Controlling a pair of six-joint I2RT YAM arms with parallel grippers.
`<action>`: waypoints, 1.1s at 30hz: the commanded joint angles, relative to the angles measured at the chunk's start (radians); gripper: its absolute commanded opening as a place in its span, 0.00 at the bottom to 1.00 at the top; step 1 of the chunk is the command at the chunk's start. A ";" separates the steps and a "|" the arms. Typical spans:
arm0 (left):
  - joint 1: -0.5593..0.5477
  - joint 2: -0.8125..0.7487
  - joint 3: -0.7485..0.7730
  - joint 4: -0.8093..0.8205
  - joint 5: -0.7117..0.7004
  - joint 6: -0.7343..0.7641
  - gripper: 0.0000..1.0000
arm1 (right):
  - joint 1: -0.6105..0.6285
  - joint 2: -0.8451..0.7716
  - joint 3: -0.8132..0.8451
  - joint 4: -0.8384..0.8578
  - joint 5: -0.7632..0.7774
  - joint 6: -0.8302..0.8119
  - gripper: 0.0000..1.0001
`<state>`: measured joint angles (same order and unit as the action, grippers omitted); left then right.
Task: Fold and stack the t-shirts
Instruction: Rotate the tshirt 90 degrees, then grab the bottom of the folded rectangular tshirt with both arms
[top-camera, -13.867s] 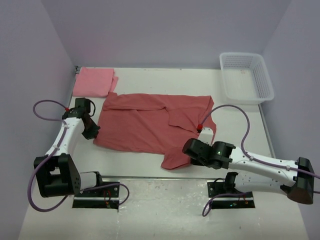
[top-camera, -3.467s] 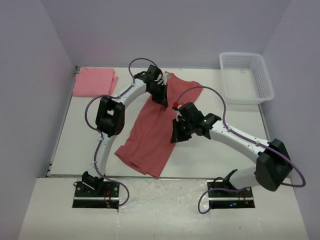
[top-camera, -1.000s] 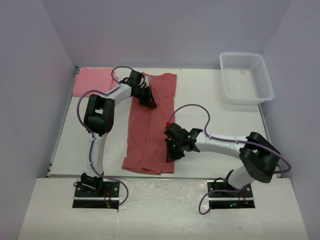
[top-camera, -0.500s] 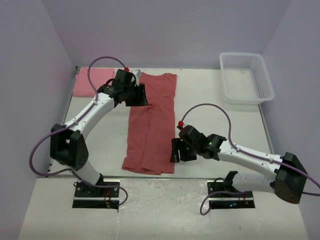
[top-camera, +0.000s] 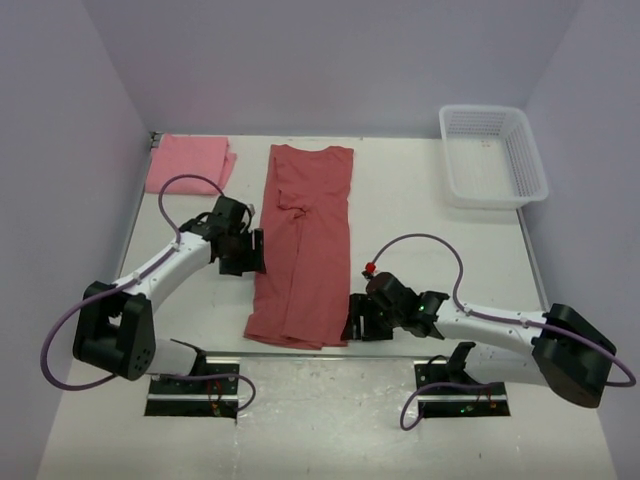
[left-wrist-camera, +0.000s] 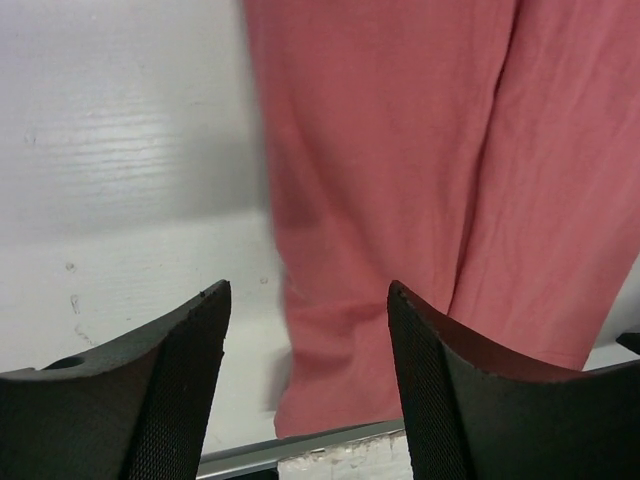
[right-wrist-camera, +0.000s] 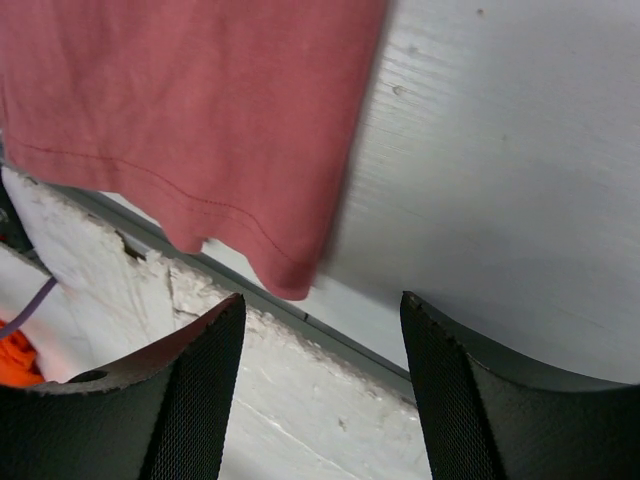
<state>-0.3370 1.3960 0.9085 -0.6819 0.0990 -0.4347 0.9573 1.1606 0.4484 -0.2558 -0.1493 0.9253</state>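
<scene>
The brick-red t-shirt (top-camera: 305, 250) lies flat as a long narrow strip running from the far side of the table to its near edge. The pink t-shirt (top-camera: 188, 162) rests folded at the far left corner. My left gripper (top-camera: 256, 252) hovers open at the red shirt's left edge, with nothing between its fingers (left-wrist-camera: 180, 390); the left wrist view looks down the red shirt (left-wrist-camera: 400, 150) to its hem. My right gripper (top-camera: 352, 326) stands open beside the hem's near right corner (right-wrist-camera: 290, 275), also holding nothing.
A white lattice basket (top-camera: 495, 155) stands at the far right of the white table (top-camera: 430, 230). The table's near edge, a metal strip (right-wrist-camera: 340, 345), runs just under the right gripper. Purple walls close in the left, far and right sides.
Both grippers have opened and let go of the red shirt. The left arm has drawn back from the collar end to the shirt's left side; the right has slid toward the near edge.
</scene>
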 joint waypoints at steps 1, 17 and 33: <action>0.026 -0.060 -0.045 0.005 -0.015 -0.009 0.66 | 0.004 0.027 -0.037 0.112 -0.024 0.046 0.65; 0.116 -0.106 -0.129 -0.113 0.162 -0.164 0.66 | 0.054 0.137 -0.060 0.248 -0.078 0.122 0.65; 0.118 -0.164 -0.171 -0.203 0.131 -0.173 0.66 | 0.057 0.186 -0.056 0.277 -0.036 0.142 0.36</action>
<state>-0.2241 1.2732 0.7151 -0.8223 0.2520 -0.5919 1.0080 1.3354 0.4110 0.0772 -0.2413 1.0664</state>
